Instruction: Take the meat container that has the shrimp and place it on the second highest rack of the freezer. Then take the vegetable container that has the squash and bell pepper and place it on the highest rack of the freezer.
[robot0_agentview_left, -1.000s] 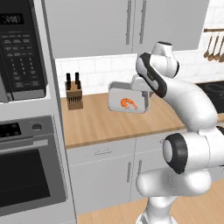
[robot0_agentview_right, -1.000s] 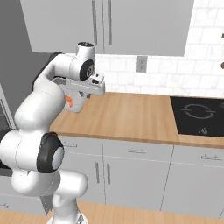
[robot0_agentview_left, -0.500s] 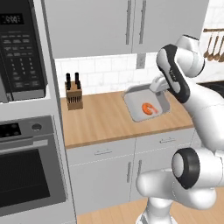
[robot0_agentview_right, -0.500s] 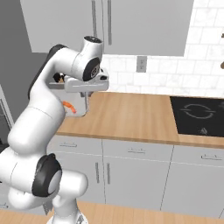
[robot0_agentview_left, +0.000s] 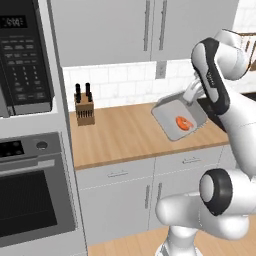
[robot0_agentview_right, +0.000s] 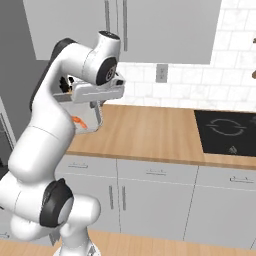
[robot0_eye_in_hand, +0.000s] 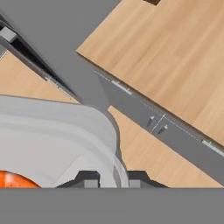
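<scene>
Aloft, meat container (robot0_agentview_left: 176, 119) tilted steeply, shrimp (robot0_agentview_left: 184, 122) inside, tool (robot0_eye_in_hand: 113, 178) pinching rim

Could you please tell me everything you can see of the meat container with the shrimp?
The meat container is a shallow pale-grey tray with rounded corners and a raised rim, plastic by its look. It hangs tilted above the wooden counter, clear of it, its open face turned outward. One small orange-red shrimp lies inside. The gripper is shut on its rim; nothing else touches it.
</scene>
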